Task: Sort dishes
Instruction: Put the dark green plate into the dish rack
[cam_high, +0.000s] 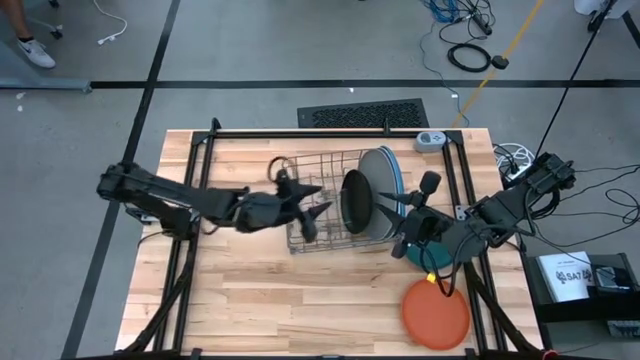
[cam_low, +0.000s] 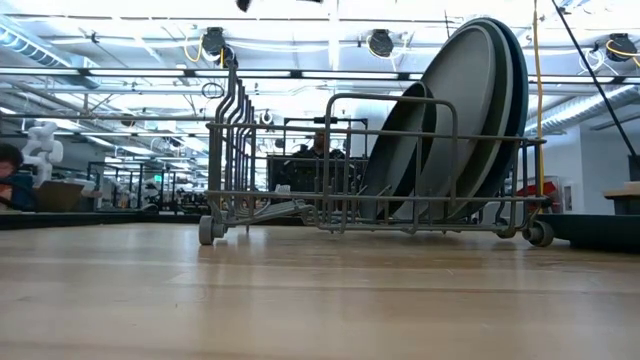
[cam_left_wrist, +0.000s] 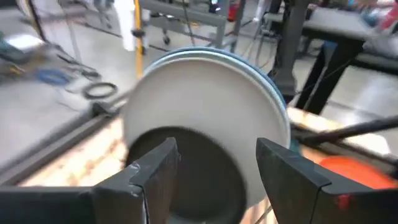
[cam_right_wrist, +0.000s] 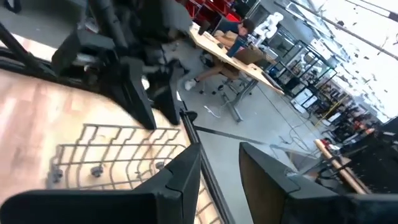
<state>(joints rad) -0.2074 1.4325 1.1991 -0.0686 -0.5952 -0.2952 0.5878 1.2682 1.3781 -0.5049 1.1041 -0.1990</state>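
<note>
A wire dish rack (cam_high: 318, 200) stands mid-table. At its right end several dishes stand on edge between the wires: a black plate (cam_high: 357, 200), a grey plate (cam_high: 374, 185) and blue plates (cam_high: 392, 175) behind it, all leaning the same way (cam_low: 460, 120). An orange plate (cam_high: 436, 313) lies flat near the front right corner. A dark teal plate (cam_high: 416, 248) shows partly under the right arm. My left gripper (cam_high: 318, 205) hovers open above the rack, facing the black plate (cam_left_wrist: 199, 168). My right gripper (cam_high: 410, 205) hangs mostly shut just right of the standing plates, empty (cam_right_wrist: 221, 162).
A dark metal frame (cam_high: 330, 133) borders the wooden table top. A small white device (cam_high: 430, 140) sits at the far edge. The rack's left part (cam_low: 240, 160) holds nothing. Bare wood lies in front of the rack (cam_high: 280, 300).
</note>
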